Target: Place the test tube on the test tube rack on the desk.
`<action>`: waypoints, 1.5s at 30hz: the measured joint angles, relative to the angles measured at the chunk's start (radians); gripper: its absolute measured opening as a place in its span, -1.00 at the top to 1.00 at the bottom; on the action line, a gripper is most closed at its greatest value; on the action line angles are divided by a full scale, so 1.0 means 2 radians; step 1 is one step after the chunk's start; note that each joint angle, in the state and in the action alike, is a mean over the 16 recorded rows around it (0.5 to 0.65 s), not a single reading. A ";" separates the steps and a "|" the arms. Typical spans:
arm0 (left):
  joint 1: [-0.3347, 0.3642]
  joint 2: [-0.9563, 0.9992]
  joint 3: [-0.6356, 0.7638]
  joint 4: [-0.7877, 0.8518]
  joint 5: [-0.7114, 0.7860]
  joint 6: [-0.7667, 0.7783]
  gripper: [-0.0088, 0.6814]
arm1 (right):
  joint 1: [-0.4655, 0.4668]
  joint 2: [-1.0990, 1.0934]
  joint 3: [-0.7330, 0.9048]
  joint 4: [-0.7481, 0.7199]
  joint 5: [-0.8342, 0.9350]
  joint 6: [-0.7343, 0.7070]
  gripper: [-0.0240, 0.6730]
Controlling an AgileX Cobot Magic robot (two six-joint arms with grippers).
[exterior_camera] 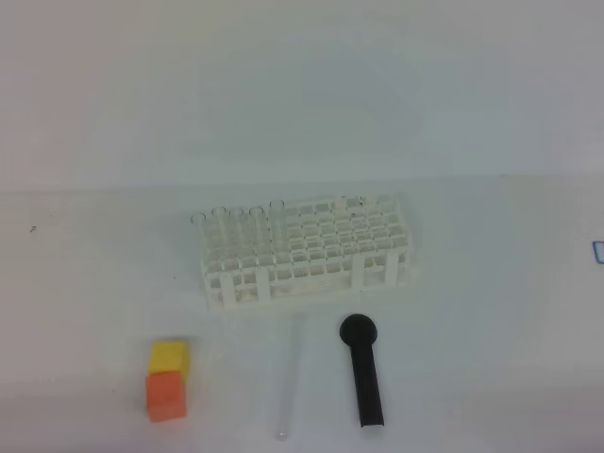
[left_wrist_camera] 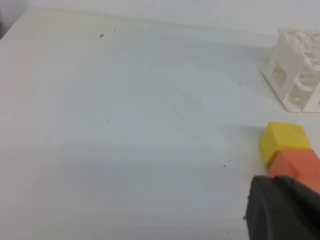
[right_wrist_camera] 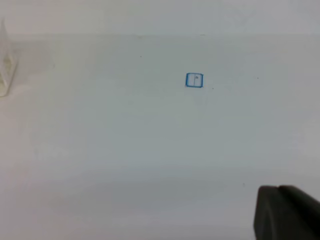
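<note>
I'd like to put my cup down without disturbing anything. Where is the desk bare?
Bare patches: the desk left of the test tube rack, and the stretch right of it toward the small blue mark. It is crowded in front of the rack: the blocks, the test tube, and the black tool lie close together.

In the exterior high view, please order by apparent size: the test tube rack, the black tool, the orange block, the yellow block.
1. Test tube rack, clearly largest.
2. Black tool.
3. Orange block.
4. Yellow block; partly hidden behind the orange one, so these two may match.
</note>
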 joint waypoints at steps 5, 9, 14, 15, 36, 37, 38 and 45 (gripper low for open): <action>0.000 0.000 0.000 0.000 0.000 0.000 0.98 | 0.000 0.000 0.000 0.000 0.000 0.000 0.94; 0.000 0.000 0.000 0.000 0.000 0.000 0.98 | 0.000 0.000 0.000 0.000 0.000 0.000 0.94; 0.000 0.000 0.000 0.000 0.000 0.000 0.98 | 0.000 0.000 0.000 0.000 0.000 0.000 0.94; 0.000 0.000 0.000 0.000 0.000 0.000 0.98 | 0.000 0.000 0.000 0.000 0.000 0.000 0.94; 0.000 0.000 0.000 -0.158 -0.056 -0.067 0.98 | 0.000 0.000 0.000 0.000 0.000 0.000 0.94; 0.000 0.000 0.000 -0.177 -0.066 -0.073 0.98 | 0.000 0.000 0.000 0.000 0.000 0.000 0.94; 0.000 0.000 0.000 -0.196 -0.076 -0.078 0.98 | 0.000 0.000 0.000 0.000 0.000 0.000 0.94; 0.000 0.000 0.000 -0.315 -0.157 -0.108 0.98 | 0.000 0.000 0.000 0.000 0.000 0.000 0.94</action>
